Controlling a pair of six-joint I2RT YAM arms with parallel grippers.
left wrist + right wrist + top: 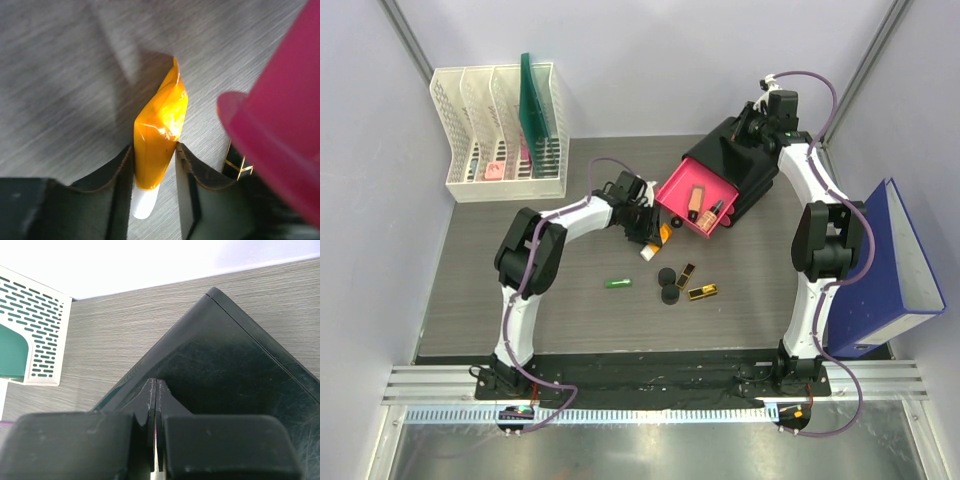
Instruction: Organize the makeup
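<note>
My left pincer pinches the orange tube from both sides, its white cap toward me, just beside the pink drawer; this drawer stands pulled out of the black box and holds two beige bottles; my right pincer is pressed together above the top of the box; on the table lie the green tube, two black compacts and two gold-black sticks; the white rack holds a green folder and a small pink block.
</note>
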